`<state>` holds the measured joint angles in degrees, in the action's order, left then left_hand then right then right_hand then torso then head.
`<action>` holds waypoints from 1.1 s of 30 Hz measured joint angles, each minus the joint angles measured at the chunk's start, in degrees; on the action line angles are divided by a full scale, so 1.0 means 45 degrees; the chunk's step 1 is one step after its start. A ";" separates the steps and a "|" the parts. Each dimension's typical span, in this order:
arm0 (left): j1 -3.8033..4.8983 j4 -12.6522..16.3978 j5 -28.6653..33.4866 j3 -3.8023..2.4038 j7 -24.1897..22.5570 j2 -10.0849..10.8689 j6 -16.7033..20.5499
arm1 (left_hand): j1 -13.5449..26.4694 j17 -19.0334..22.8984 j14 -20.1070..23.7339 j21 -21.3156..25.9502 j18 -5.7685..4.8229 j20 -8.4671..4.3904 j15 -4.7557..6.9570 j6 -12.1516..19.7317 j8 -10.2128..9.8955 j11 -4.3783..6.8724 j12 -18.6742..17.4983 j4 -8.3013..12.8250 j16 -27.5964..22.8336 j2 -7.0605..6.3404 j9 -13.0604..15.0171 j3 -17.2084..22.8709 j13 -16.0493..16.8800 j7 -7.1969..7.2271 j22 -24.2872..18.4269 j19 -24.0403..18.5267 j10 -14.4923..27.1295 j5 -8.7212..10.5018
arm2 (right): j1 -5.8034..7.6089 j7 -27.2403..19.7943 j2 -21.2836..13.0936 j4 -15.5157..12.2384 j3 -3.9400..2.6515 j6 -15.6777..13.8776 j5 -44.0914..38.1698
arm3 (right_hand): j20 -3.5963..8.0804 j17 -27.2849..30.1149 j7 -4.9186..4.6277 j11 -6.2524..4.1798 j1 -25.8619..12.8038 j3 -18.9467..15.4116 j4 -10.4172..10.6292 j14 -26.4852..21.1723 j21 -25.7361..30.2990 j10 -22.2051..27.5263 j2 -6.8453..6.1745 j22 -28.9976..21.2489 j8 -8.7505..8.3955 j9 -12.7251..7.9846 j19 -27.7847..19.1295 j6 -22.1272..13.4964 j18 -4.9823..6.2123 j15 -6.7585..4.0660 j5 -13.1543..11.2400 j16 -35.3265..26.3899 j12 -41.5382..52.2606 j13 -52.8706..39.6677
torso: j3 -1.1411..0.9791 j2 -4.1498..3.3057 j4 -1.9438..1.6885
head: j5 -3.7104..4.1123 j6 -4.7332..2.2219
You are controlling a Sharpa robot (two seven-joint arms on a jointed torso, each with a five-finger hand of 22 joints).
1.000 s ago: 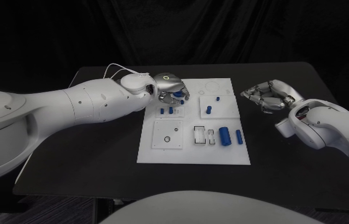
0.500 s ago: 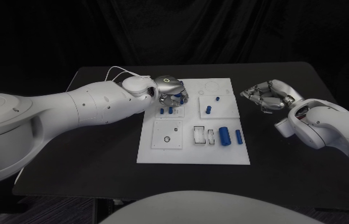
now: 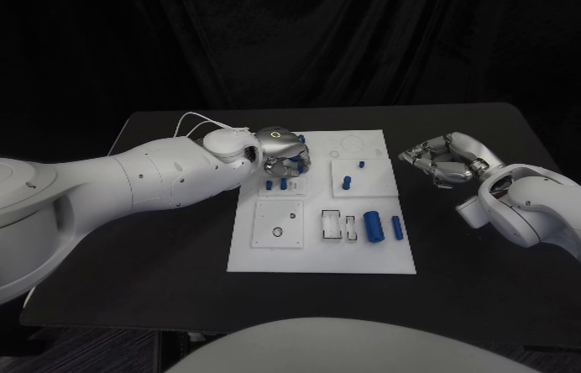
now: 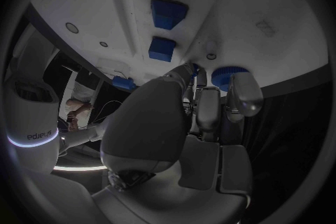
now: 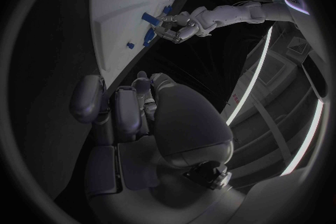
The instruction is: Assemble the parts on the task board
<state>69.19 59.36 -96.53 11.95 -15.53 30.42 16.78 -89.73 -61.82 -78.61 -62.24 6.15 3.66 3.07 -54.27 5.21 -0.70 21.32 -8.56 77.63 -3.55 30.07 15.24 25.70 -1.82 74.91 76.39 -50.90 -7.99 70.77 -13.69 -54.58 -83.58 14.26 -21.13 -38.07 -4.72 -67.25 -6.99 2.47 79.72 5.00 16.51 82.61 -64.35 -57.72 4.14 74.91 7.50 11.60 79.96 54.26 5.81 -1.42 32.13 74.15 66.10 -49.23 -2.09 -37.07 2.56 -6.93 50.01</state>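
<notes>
White plate, rectangular: the task board (image 3: 325,255), lying at the middle of the black table (image 3: 158,264), long side running near to far.

Blue parts on the board. Two small pegs (image 3: 277,185) stand in a fixture at the far left, just nearer than the left hand. Two more small pieces (image 3: 348,177) sit on the raised square at the far right. A large cylinder (image 3: 374,226) and a slimmer one (image 3: 397,228) lie side by side on the near right, beside an upright frame, probably laid out as stock awaiting their sockets.

Left hand (image 3: 282,152): silver, poised over the far left fixture with fingers slanting down. The left wrist view shows a small blue peg at the fingertips (image 4: 245,95), apparently pinched, beyond the two blue pegs (image 4: 167,28) on the board; the head view hides this piece behind the hand. Judged: the hand grips the small peg where it stood in order to lift it off the board.

Right hand (image 3: 442,160): silver, off the board's right edge, over bare table, well apart from all parts. Fingers curled inward, nothing in them in either view. The right wrist view looks along the board's edge (image 5: 105,28) and shows the left hand (image 5: 178,28) side-on at the far fixture, an angle the head view lacks. Judged: parked clear so as not to crowd the working hand.
</notes>
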 measured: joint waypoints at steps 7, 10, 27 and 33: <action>-0.0047 0.0085 -0.0006 0.0022 -0.0002 0.0135 0.0318 | 0.0004 0.0088 0.0046 0.0000 0.0002 -0.0089 0.0047 -0.0250 0.0048 0.0123 0.0194 0.0167 -0.0047 0.0099 -0.0001 0.0095 0.0129 -0.0030 -0.0001 0.0047 -0.0361 -0.0074 | 0.0000 0.0000 0.0029 0.0018 0.0000 0.0016 -0.0001 | 0.0000 0.0001 0.0000 0.0000 0.0000 0.0000 0.0000 0.0000 0.0000 0.0000 0.0000 0.0000 0.0000 0.0000 0.0000 0.0000 0.0001 0.0000 0.0000 0.0000 0.0000 0.0000 | -0.0006 0.0001 -0.0002 | -0.0015 0.0000; -0.0057 0.0160 -0.0011 0.0028 -0.0003 0.0223 0.0469 | -0.0012 0.0095 0.0042 0.0000 0.0002 -0.0089 0.0050 -0.0304 0.0048 0.0150 0.0229 0.0202 -0.0047 0.0114 -0.0012 0.0061 0.0205 -0.0084 0.0000 0.0047 -0.0387 -0.0100 | 0.0000 0.0000 0.0032 0.0021 0.0000 0.0022 -0.0001 | 0.0000 0.0001 0.0000 0.0000 0.0000 0.0000 0.0000 0.0000 0.0000 0.0000 0.0000 -0.0001 0.0000 0.0000 0.0000 0.0000 0.0002 0.0000 0.0000 0.0000 0.0000 0.0000 | -0.0006 0.0001 -0.0002 | -0.0017 0.0000; 0.0342 0.2201 -0.0026 0.0022 0.0262 0.2102 0.1350 | -0.0029 0.0423 0.0044 0.0133 0.0002 -0.0134 0.0139 -0.0524 0.0047 0.0169 0.0228 0.0271 -0.0247 0.0127 -0.0026 0.0060 0.0276 -0.0118 0.0001 0.0095 -0.0500 -0.0135 | -0.0004 0.0012 0.0068 0.0089 0.0001 0.0077 -0.0002 | 0.0000 0.0035 0.0000 0.0000 0.0000 0.0000 0.0000 0.0000 0.0000 0.0000 0.0000 -0.0002 0.0000 -0.0001 0.0000 0.0000 0.0001 0.0000 0.0000 0.0000 0.0000 0.0029 | 0.0000 0.0001 -0.0018 | -0.0026 0.0000; 0.0504 0.2738 -0.0028 0.0028 0.0477 0.2628 0.1331 | -0.0029 0.0440 0.0044 0.0133 0.0002 -0.0180 0.0139 -0.0524 0.0047 0.0154 0.0225 0.0271 -0.0268 0.0126 -0.0050 0.0059 0.0276 -0.0118 0.0009 0.0048 -0.0616 -0.0134 | -0.0004 0.0027 0.0073 0.0110 0.0001 0.0103 -0.0002 | 0.0000 0.0034 0.0000 0.0000 0.0000 0.0000 0.0000 0.0000 0.0000 0.0000 0.0000 -0.0002 0.0000 0.0000 0.0000 0.0000 0.0000 0.0000 0.0000 0.0000 0.0000 0.0049 | 0.0001 0.0013 -0.0021 | -0.0062 0.0000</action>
<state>71.45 71.68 -96.65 12.08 -13.39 42.25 22.77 -89.86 -59.84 -78.41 -61.64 6.16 2.85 3.69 -56.62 5.42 -0.01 22.33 -7.34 76.42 -2.99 29.84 15.51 26.94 -2.35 74.95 76.61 -53.67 -8.60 70.75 -13.57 -54.25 -83.08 14.26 -20.67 -38.08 -4.72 -67.10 -6.99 2.47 79.72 5.00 16.51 82.61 -64.35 -57.72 4.14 74.91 7.50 11.60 79.96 54.26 5.81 -1.42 32.13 74.15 66.11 -49.01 -2.09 -37.01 2.47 -7.21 50.01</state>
